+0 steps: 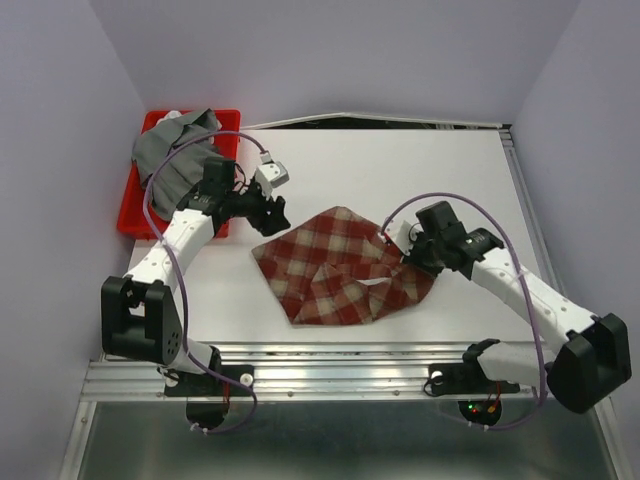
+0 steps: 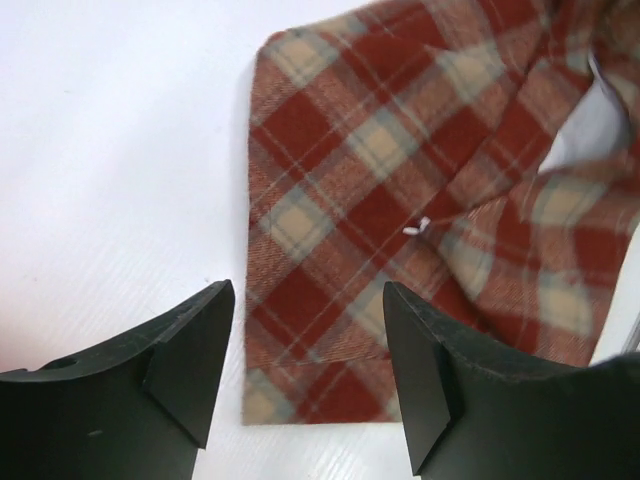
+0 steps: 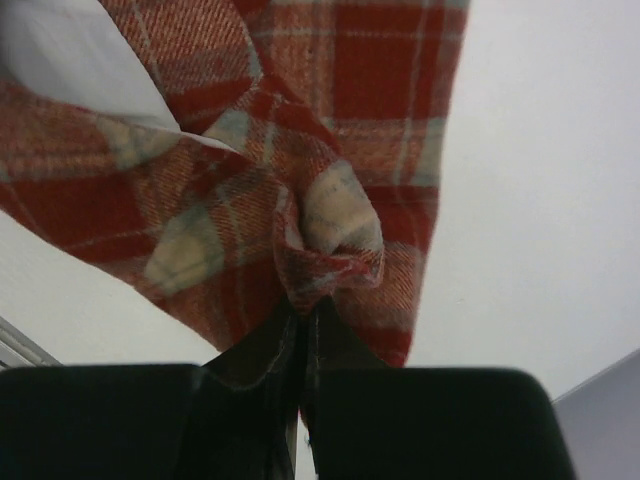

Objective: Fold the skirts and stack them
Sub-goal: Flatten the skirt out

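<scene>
The red-and-cream plaid skirt lies spread and partly doubled over in the middle of the white table. The grey pleated skirt is heaped in the red tray at the back left. My left gripper is open and empty well above the plaid skirt's upper left corner; in the left wrist view that corner lies between the two black fingers. My right gripper is shut on the plaid skirt's right edge; the right wrist view shows a bunched fold pinched at the fingertips.
The red plastic tray stands at the table's back left corner, close behind the left arm. A metal rail runs along the near edge. Grey walls close in left, right and behind.
</scene>
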`<state>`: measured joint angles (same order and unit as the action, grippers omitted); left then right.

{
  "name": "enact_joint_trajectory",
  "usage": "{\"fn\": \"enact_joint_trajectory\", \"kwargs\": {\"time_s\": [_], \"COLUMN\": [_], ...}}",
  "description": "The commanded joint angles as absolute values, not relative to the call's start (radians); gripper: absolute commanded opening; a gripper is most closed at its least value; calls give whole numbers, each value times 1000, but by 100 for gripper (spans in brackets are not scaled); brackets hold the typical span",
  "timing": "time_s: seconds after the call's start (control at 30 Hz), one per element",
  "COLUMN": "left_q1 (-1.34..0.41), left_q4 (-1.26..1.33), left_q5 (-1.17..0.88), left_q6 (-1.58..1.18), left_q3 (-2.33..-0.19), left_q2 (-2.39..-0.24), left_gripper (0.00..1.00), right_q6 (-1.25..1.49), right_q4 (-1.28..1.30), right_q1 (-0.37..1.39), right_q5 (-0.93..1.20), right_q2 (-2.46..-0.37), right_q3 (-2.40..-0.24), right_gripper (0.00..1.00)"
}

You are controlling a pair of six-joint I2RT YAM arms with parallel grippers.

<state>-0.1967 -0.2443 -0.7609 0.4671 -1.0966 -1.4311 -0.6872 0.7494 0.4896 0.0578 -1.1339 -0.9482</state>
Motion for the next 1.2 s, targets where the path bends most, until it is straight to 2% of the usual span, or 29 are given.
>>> {"fn": "enact_joint_trajectory", "kwargs": {"time_s": [0.0, 0.17, 0.27, 0.37, 0.6, 0.97, 1.07, 1.13, 1.17], "left_q1": [-224, -303, -444, -508, -555, -580, -580, -578, -578], "left_q4": [-533, -618, -528, -407, -347, -296, -304, -319, -343], "left_q5": [-819, -778, -700, -696, -765, -767, -814, -842, -856], "left_q6": [856, 1005, 928, 789, 585, 431, 408, 407, 417], "left_q3": [-1149, -1048, -974, -936, -1040, -1132, -1147, -1158, -1169], "left_q2": [-1445, -1404, -1384, -1390, -1607, -1778, -1818, -1836, -1838], "left_gripper": [71, 72, 72, 73, 75, 71, 65, 55, 47], "right_q6": [-669, -667, -650, -643, -638, -618, -614, -606, -601], "right_q4": [634, 627, 627, 629, 629, 629, 629, 630, 629], "right_q1": [474, 474, 474, 474, 474, 465, 465, 454, 454], "right_q5": [9, 3, 8, 6, 5, -26, -31, -37, -40], "right_q2": [-1132, -1109, -1089, -1077, -1046, -1000, -993, -985, -983], "right_q3": [-899, -856, -839, -825, -796, -767, -758, -758, -761], "right_gripper": [1, 1, 1, 1, 1, 1, 1, 1, 1]}}
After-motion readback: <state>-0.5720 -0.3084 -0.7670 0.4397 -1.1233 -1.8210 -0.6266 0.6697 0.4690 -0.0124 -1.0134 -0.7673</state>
